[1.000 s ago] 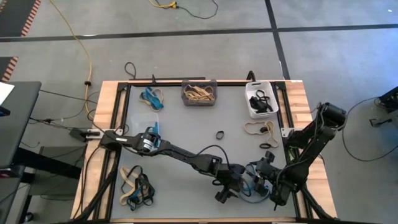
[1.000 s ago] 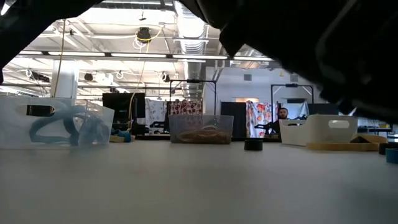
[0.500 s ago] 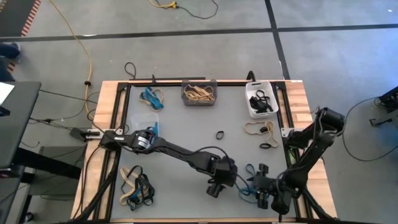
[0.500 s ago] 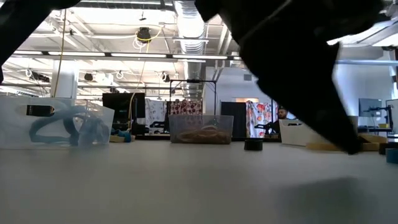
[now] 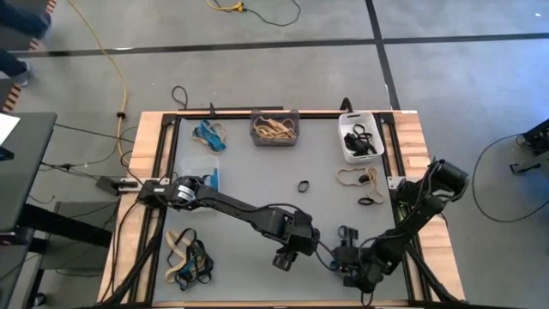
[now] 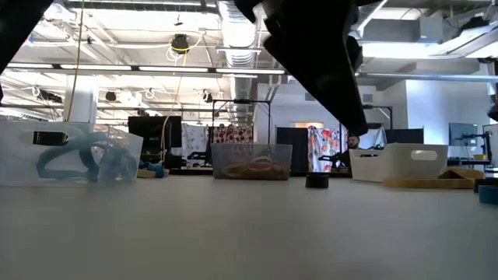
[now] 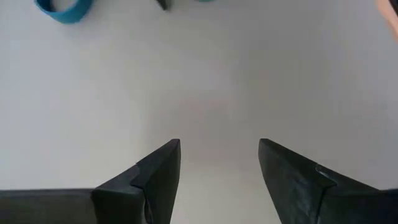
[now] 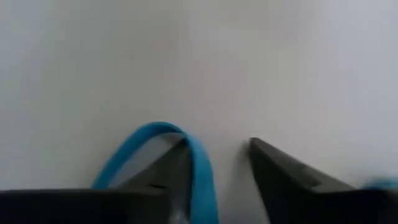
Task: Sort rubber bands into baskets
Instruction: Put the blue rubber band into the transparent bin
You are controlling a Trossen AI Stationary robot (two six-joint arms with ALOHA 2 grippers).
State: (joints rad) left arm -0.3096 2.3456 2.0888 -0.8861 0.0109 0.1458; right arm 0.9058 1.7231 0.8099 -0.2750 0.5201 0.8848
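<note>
My left gripper (image 5: pixel 286 256) hangs open and empty over bare grey table near the front middle; its wrist view shows nothing between the fingers (image 7: pixel 217 165). My right gripper (image 5: pixel 346 264) is low just to its right, fingers apart (image 8: pixel 217 168), with a blue rubber band (image 8: pixel 186 152) over one finger. Another blue band (image 7: pixel 62 9) lies flat on the table. At the left side stands the clear basket (image 5: pixel 210 135) with blue bands, at the far edge the dark grey basket (image 5: pixel 274 129) with tan bands and the white basket (image 5: pixel 358 136) with black bands. My right gripper touches the blue rubber band: a loop of it (image 8: pixel 198 163) lies over the tip of one finger (image 8: pixel 171 163) and runs back along it. The fingers stand apart and do not pinch it. Where the band's other end lies is hidden by the gripper.
A black band (image 5: pixel 303 185) lies alone mid-table. Tan and black bands (image 5: pixel 364 180) lie at the right edge, and a mixed pile (image 5: pixel 187 257) lies at the near left. Black frame rails run along the table's sides.
Both grippers have moved toward the table's left edge. My right gripper has also gone toward the near edge.
</note>
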